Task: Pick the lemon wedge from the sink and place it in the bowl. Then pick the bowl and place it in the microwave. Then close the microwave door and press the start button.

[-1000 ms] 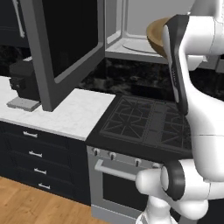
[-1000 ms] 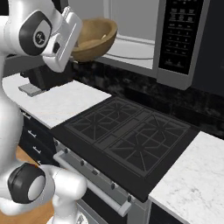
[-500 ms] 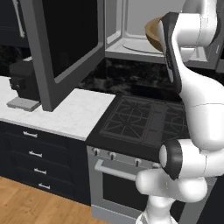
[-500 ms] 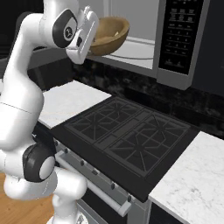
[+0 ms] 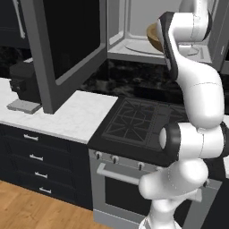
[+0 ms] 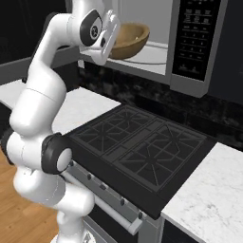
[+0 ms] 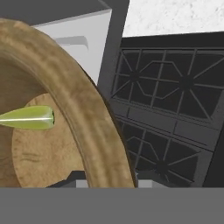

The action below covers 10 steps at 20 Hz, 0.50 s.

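My gripper (image 6: pixel 113 43) is shut on the near rim of the light-brown wooden bowl (image 6: pixel 129 40), holding it in the air at the mouth of the microwave (image 6: pixel 192 42), just above the cavity floor. In the left base view the bowl (image 5: pixel 154 36) peeks out behind my upper arm, over the round glass plate (image 5: pixel 138 46). The hand view looks along the thick bowl rim (image 7: pixel 83 113), and the yellow-green lemon wedge (image 7: pixel 28 118) lies inside the bowl. The microwave door (image 5: pixel 67 44) stands swung wide open to the left. The sink is out of view.
A black gas stove (image 6: pixel 137 152) with grates sits directly below the microwave, its oven handle (image 5: pixel 120 175) at the front. White marble counter (image 5: pixel 67 117) runs on both sides. A dark coffee machine (image 5: pixel 24 82) stands at the far left, behind the open door.
The arm has stretched forward and carried the bowl rightward and deeper, from beside the opening to the microwave's mouth. The grip on the bowl is unchanged.
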Tool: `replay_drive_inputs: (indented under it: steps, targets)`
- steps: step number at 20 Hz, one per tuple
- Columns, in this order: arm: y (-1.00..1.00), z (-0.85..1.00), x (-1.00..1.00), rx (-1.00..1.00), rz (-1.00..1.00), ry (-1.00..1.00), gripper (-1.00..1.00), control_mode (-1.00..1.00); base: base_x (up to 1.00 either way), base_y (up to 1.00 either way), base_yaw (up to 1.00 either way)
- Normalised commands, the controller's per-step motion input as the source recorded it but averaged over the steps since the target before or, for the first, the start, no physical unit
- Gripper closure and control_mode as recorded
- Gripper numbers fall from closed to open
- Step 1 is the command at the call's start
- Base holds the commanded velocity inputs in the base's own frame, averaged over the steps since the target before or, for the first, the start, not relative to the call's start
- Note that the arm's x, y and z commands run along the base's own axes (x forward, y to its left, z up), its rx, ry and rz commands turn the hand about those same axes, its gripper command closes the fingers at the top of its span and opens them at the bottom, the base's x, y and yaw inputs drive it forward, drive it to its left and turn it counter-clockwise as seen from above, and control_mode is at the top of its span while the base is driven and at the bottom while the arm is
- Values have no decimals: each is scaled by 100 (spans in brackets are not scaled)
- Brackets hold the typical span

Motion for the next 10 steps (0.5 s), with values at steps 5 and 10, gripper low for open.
replay_drive_inputs:
  steps: [5,10]
  targets:
    - [-11,-21,48,0,0,7,100,-100,0,0,0]
    - [-5,-21,46,0,0,2,100,-100,0,0,0]
